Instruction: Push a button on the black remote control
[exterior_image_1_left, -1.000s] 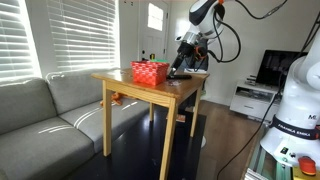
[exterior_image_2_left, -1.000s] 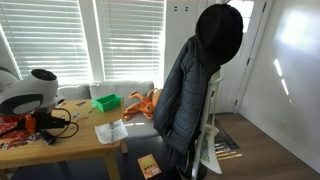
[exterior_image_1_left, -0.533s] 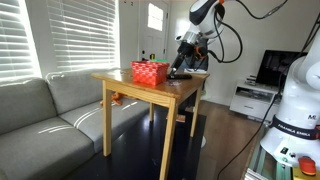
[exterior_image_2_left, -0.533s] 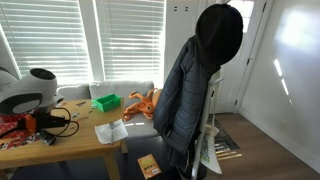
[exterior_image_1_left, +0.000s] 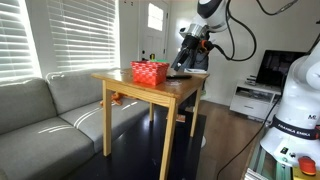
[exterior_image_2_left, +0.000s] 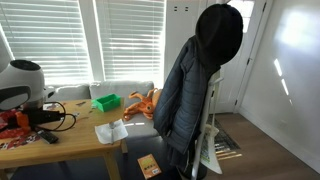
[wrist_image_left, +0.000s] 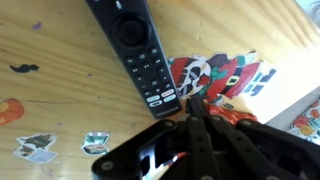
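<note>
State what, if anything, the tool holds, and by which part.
Nothing. The tool is shut with nothing between its fingers; the black remote control lies flat on the table, ungripped.

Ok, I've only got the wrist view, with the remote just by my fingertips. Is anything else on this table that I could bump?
Observer: Yes, a red basket stands on the table, close beside the gripper.
Operator: Which side of the table am I working over?
Observer: The side away from the grey sofa; the red basket is on the sofa's side of you.
</note>
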